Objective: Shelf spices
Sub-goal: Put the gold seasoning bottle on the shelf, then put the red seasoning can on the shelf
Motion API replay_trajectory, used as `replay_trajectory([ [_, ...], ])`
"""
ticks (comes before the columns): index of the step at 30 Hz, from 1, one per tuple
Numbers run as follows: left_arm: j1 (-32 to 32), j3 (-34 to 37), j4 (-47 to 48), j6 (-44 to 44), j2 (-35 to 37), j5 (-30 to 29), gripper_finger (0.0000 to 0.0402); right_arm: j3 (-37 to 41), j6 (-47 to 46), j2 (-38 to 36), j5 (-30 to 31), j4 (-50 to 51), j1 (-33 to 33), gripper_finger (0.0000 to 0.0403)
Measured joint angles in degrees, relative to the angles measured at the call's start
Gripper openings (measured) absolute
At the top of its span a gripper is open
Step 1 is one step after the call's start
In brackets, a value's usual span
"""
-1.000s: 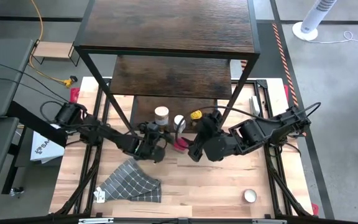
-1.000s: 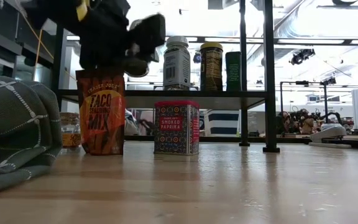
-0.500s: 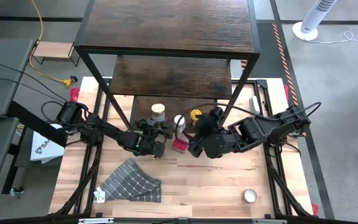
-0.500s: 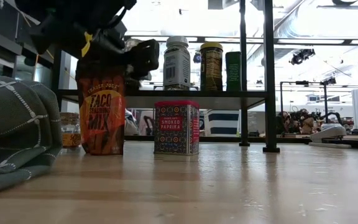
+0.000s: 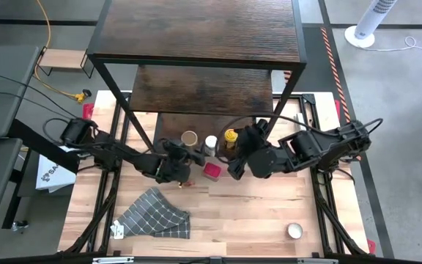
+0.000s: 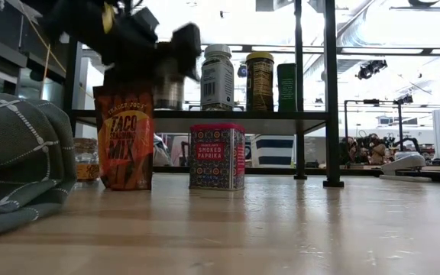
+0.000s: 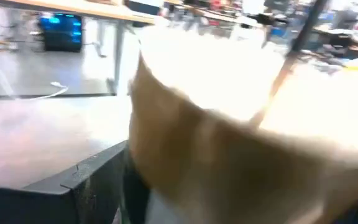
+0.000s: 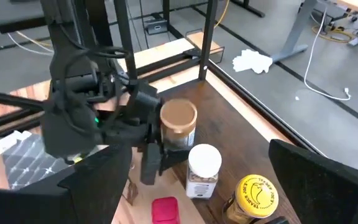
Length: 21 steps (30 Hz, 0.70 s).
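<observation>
Right at the shelf's (image 5: 196, 37) bottom tier, left gripper (image 8: 151, 146) has its fingers spread around the tan-lid jar (image 8: 178, 124), white-lid bottle (image 8: 202, 169) just beside, right gripper (image 5: 234, 163) hovering open nearby.

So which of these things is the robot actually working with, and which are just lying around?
Job: shelf; tan-lid jar; white-lid jar; yellow-lid jar; smoked paprika tin; taco mix pouch.
Lying about: grey checked cloth; small round tin.
</observation>
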State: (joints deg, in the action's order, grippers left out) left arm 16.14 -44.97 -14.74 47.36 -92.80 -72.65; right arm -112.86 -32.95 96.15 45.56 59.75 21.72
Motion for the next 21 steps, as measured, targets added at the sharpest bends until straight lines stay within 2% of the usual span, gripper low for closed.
replay_trajectory([
  [6,1.2,0.0,-0.3,-9.5,9.0,0.4,0.0368,0.1,-0.5,-1.6,-0.8,-1.1,-0.6,0.0373],
  [13,-0.4,0.0,-0.2,-22.0,17.2,1.4,0.0369,0.2,1.2,-2.1,-1.6,-0.8,-1.0,0.0373],
  [15,0.0,0.0,-0.2,-26.0,19.8,6.0,0.037,0.3,2.9,-2.1,-2.4,-0.7,-1.0,0.0373],
  [17,1.4,0.0,-0.1,-28.2,22.9,13.8,0.037,0.4,4.3,-2.1,-3.9,-0.2,-0.9,0.0373],
  [19,3.5,-0.2,0.9,-26.7,26.4,20.9,0.037,0.3,4.3,-2.2,-5.7,0.5,-0.9,0.0373],
  [21,6.2,-1.9,7.3,-21.8,29.5,24.9,0.037,0.2,2.6,-2.4,-7.9,2.4,0.0,0.0373],
])
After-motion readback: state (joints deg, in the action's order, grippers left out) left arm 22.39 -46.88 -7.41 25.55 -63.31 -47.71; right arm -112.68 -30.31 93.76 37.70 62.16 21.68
